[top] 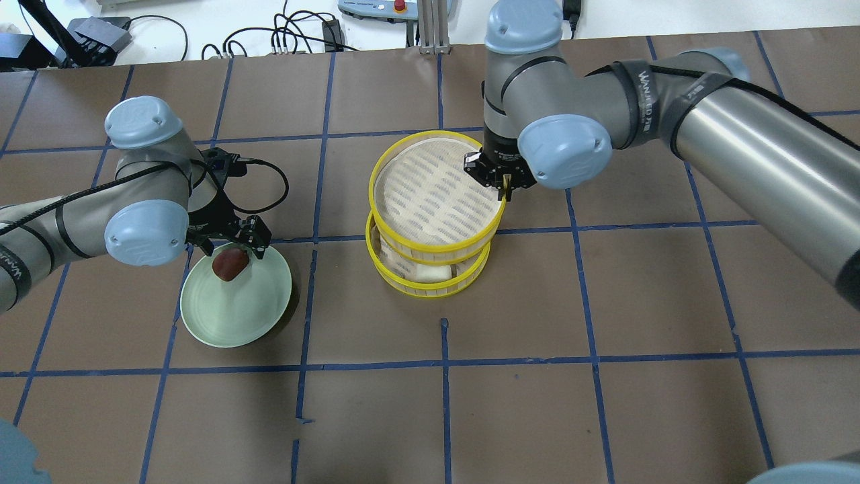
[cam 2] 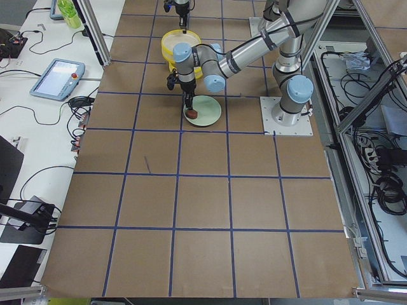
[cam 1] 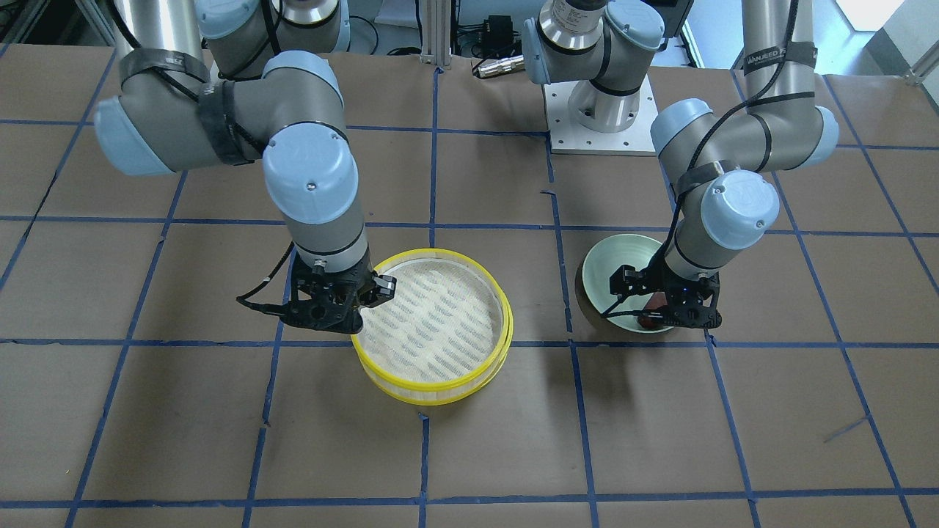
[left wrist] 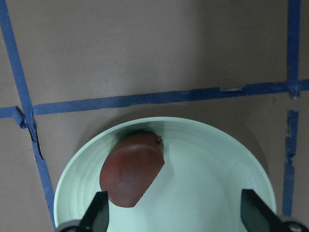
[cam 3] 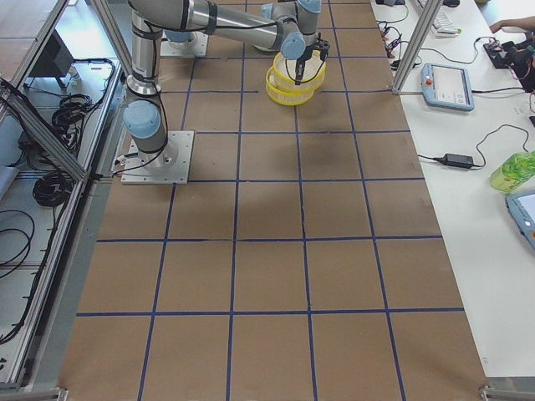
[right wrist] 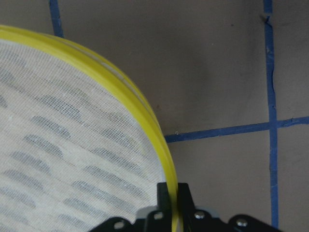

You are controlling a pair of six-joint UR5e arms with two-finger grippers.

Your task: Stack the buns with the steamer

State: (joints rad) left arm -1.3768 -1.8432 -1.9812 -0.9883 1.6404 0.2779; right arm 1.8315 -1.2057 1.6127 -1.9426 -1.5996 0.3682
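Note:
My right gripper [top: 500,187] is shut on the yellow rim of the upper steamer basket [top: 430,191]. It holds this basket just above and slightly off-centre over the lower basket [top: 430,290]. The wrist view shows its fingers [right wrist: 164,193] clamped on the rim [right wrist: 120,96]. The white bun [top: 433,273] lies in the lower basket, partly covered. The reddish-brown bun [top: 228,264] lies on the pale green plate [top: 235,326]. My left gripper [top: 235,243] is open just above it. In the left wrist view the bun [left wrist: 131,169] sits near the left finger [left wrist: 99,212].
The steamer stack stands at the table's middle [cam 1: 433,330], the plate [cam 1: 612,260] about one tape square from it. The left arm's base plate [cam 1: 601,125] is at the robot's side. Cables and devices [top: 302,33] lie beyond the far edge.

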